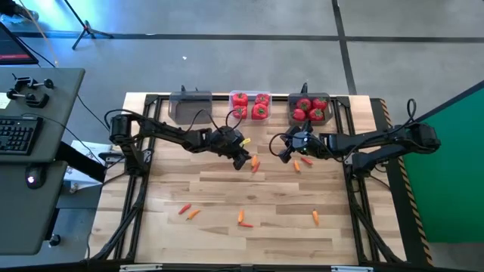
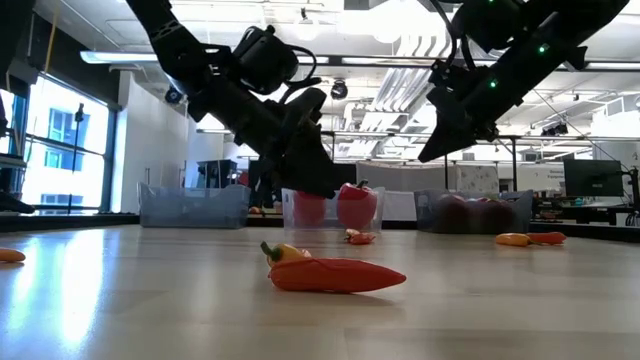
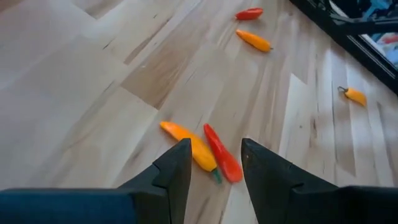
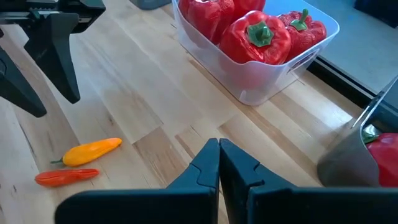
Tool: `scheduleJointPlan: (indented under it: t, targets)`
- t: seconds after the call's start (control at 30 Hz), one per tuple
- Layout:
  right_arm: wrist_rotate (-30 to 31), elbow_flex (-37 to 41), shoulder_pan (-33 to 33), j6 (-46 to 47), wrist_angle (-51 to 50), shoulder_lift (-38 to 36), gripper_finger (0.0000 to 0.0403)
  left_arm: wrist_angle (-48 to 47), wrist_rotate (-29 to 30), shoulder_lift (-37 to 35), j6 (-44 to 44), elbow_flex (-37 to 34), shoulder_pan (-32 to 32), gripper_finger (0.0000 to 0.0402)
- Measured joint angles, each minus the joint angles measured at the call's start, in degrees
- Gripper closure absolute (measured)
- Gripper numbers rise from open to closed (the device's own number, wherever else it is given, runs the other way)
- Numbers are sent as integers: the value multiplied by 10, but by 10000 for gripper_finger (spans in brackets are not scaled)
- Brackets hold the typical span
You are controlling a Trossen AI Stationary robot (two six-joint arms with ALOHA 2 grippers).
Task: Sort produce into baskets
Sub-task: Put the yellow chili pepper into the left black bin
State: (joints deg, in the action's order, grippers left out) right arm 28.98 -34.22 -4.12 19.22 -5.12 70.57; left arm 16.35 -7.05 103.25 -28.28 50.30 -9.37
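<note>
- While the left gripper [image 3: 214, 165] hovers, fingers apart, over 2 touching peppers [image 3: 205, 152], it should straddle only 1.
- Right gripper [image 4: 219, 163], fingers together, waits nearby.

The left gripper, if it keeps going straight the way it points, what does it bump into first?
Most likely the two small peppers lying side by side: the left gripper is open just over the orange pepper and the red pepper. Which one first is hard to tell.

A grey desk [image 1: 45, 113] beside the wooden table [image 1: 227, 189] carries a keyboard [image 1: 17, 136].
</note>
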Motion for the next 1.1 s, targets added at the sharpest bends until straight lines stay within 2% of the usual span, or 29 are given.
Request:
scheduleJointPlan:
  t: [0.4, 0.77, 1.1]
  targets:
    - [0, 0, 0, -2, 3, 0, 403, -137, 19, 36, 20, 88, 5, 273]
    - [0, 0, 0, -41, 10, 0, 403, -138, -28, 93, -17, 120, 5, 273]
    - [0, 0, 0, -43, 10, 0, 403, -137, -27, 123, -29, 132, 3, 275]
